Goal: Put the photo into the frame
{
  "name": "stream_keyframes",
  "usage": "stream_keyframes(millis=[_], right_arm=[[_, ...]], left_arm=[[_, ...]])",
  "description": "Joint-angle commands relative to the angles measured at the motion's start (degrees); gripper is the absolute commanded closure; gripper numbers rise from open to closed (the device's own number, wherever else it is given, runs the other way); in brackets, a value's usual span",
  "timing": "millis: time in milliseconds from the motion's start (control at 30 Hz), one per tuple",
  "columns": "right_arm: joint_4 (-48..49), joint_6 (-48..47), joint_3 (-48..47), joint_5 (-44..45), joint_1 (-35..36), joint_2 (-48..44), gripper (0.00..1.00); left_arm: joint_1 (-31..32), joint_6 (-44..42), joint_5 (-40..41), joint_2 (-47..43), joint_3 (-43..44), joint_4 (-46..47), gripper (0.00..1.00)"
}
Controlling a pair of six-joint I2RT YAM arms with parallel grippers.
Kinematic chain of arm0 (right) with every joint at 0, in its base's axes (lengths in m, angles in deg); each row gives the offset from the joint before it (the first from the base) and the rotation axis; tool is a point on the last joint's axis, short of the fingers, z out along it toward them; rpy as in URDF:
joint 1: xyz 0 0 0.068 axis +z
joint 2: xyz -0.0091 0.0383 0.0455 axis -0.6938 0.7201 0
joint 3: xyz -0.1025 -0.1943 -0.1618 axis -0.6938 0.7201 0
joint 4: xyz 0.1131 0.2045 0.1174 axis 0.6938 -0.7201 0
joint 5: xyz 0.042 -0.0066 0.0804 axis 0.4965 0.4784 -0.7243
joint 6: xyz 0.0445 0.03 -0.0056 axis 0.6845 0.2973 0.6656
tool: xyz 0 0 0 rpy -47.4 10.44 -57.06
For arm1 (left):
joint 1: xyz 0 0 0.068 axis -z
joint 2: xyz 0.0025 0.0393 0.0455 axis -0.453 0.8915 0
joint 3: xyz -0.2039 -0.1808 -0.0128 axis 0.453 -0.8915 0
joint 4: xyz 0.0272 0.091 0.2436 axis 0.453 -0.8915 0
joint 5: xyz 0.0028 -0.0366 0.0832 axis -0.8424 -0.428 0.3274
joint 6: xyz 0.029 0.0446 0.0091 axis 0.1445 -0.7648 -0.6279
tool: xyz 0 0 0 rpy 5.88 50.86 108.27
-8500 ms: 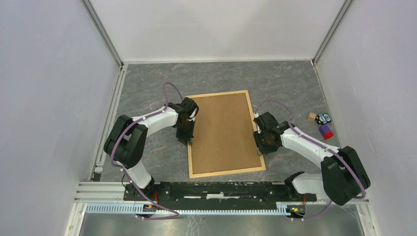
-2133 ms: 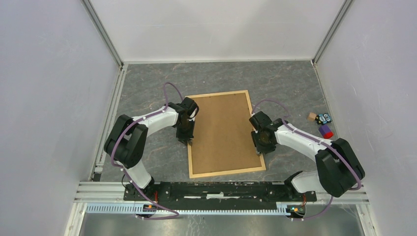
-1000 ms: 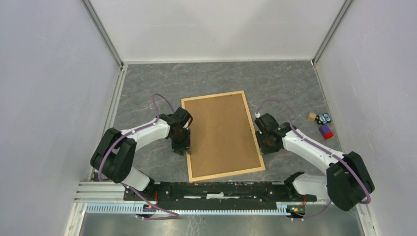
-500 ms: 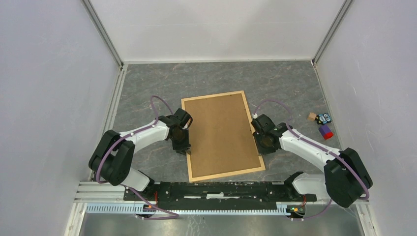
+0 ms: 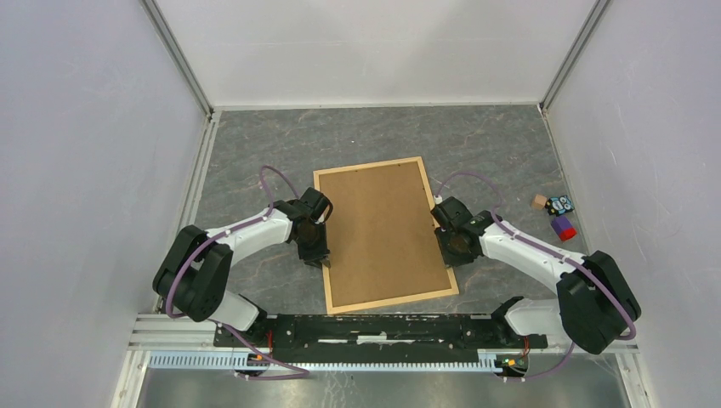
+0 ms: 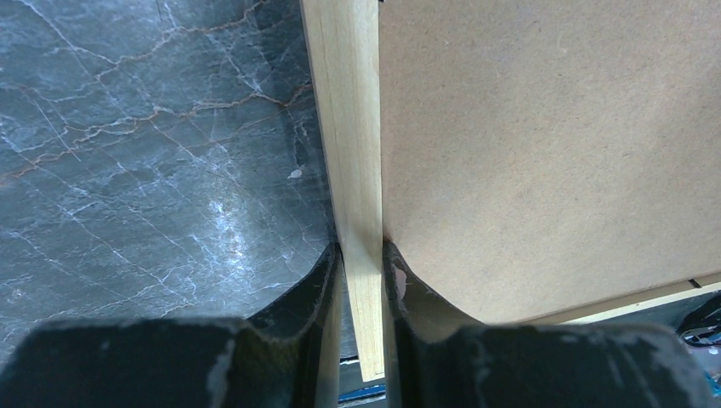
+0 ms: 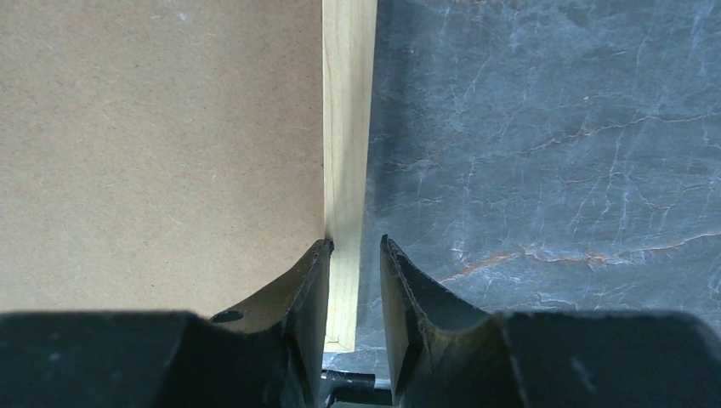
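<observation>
Wood frame (image 5: pixel 393 297): it lies flat and back-up in the middle of the bench (image 5: pixel 255 144), between my two arms. Its long axis runs away from my bases, with the far end leaning a little to my left.
Brown backing board (image 5: pixel 383 229): it fills the frame's opening, so only plain fibreboard shows.
Where the photo is: it is not visible in any view, and I cannot tell whether it lies under the backing board.
My left claw (image 6: pixel 361 251): it sits on the left long strip, towards the near half. Its fingers (image 6: pixel 315 280) press the strip from both sides with no gap showing, so it is nearly closed and clamped on the frame.
My right claw (image 7: pixel 355 242): it sits on the right long strip, roughly opposite. The inner finger touches where strip meets board, but a sliver of bench shows between the outer finger and the wood. It is slightly open, straddling the strip and gripping nothing.
Key relation: each long strip runs straight ahead between one claw's fingers, and neither arm is nearer.
My judgement: the right claw should pinch before any lift or turn, otherwise the frame may pivot about my left grip.
Small toys (image 5: pixel 557 212): they lie by the right wall, well apart from the frame.
</observation>
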Motion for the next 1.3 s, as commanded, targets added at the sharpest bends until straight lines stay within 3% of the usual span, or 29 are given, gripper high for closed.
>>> stream_keyframes(millis=[0,733,1267], right_arm=[[1.11,0.96,-0.68,1.28,0.55,1.13,0.66],[1.27,2.20,2.57,5.48,0.43,3.53,0.66],[6.09,0.00,5.55,-1.74,-1.00,4.89,0.66]], left_arm=[[0.18,0.96,6.47,1.63,-2.85,-0.10,0.98],[0.20,-0.17,9.30,1.52,-2.38,-1.53,0.98],[0.18,-0.52,9.28,1.62,-2.30,-1.74,0.98]])
